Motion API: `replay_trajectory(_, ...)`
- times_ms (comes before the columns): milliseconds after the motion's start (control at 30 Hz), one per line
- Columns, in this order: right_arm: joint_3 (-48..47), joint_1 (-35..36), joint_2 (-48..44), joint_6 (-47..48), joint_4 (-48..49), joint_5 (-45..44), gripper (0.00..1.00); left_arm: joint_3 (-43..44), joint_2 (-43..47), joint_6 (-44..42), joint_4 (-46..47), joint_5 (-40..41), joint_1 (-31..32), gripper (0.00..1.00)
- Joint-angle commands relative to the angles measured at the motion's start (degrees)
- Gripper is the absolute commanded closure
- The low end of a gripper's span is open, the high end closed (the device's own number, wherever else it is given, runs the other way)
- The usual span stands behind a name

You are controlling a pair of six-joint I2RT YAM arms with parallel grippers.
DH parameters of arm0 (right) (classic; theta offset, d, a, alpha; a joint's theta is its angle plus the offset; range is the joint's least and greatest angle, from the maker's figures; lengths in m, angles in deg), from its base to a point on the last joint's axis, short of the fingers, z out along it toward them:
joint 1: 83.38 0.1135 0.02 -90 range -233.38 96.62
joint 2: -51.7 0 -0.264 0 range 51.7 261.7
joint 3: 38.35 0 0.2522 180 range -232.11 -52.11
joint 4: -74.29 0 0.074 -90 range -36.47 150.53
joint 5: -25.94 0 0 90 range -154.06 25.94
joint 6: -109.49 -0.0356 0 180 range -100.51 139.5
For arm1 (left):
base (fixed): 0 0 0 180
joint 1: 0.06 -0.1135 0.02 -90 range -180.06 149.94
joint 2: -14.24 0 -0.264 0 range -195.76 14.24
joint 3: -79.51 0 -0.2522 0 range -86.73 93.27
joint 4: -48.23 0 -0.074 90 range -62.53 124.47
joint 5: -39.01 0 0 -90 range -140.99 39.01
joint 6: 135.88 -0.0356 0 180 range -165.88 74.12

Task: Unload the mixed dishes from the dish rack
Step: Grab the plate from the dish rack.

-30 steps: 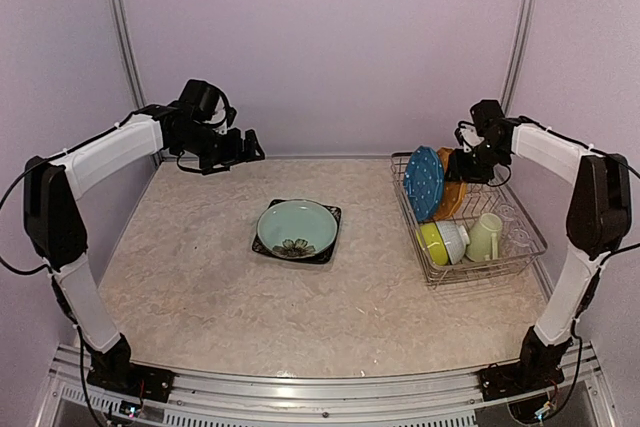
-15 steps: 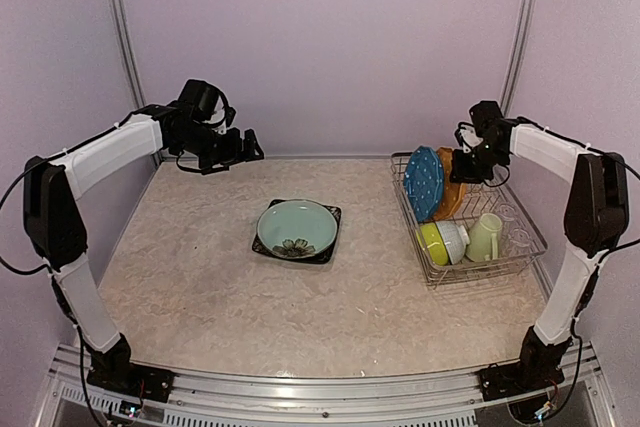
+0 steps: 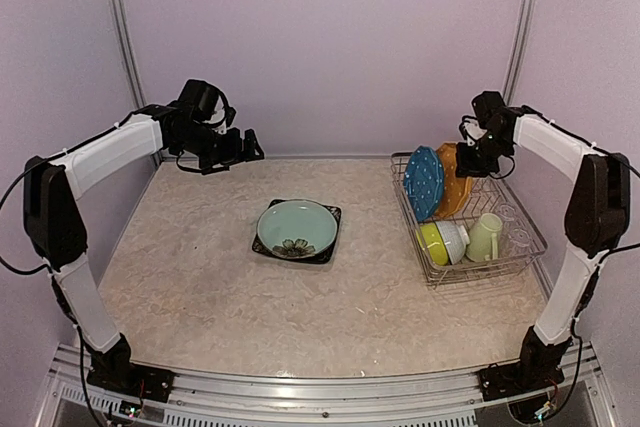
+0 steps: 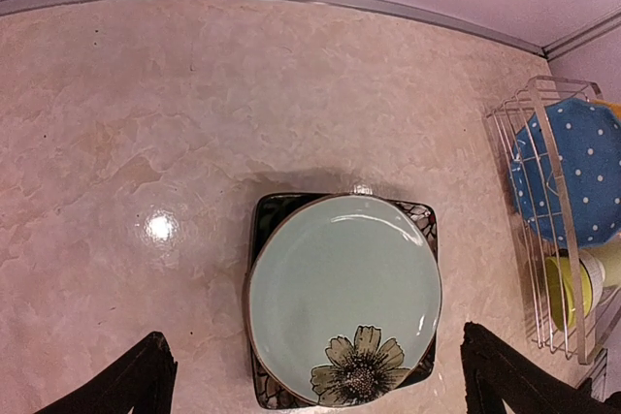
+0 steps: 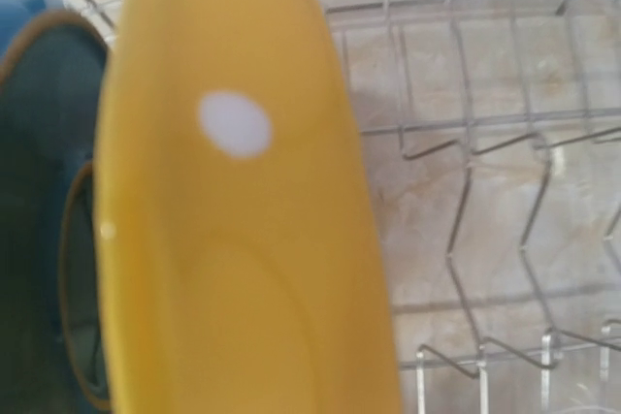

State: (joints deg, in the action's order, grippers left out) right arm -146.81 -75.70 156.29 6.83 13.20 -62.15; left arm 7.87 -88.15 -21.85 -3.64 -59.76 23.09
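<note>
While most of the load is seen in the dish rack (image 3: 495,262) at the right, unloading is judged barely begun. The orange plate (image 3: 455,192), on edge at the rack's far end, appears clamped at its upper rim by the right tool (image 3: 468,160). Just beside it the blue white-dotted plate (image 3: 424,183) is propped upright. The lime and white bowls (image 3: 443,241), pale green mug (image 3: 486,237) and clear glasses (image 3: 515,232) are held nearer. At mid-counter (image 3: 200,277) the pale green flowered plate (image 3: 297,228) is stacked on the black square plate (image 3: 260,244). The left tool (image 3: 252,145) is held wide apart above the far left.
</note>
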Motion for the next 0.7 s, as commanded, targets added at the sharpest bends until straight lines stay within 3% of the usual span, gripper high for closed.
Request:
replay_trajectory(0,-6.0,-0.3,-5.5,0.6,1.5,-1.4,1.00,0.3,-0.5,0.2,0.4,0.2,-0.4,0.01)
replay_trajectory(467,-13.1,-0.3,-10.8,2.0,-4.7,-14.7,1.00,0.8,-0.1,0.7,2.2,-0.6,-0.4,0.01)
replay_trajectory(667,-18.1,-0.3,-14.1,2.7,-5.2,-13.8,1.00,0.3,1.2,0.0,6.0,-4.5,-0.2,0.01)
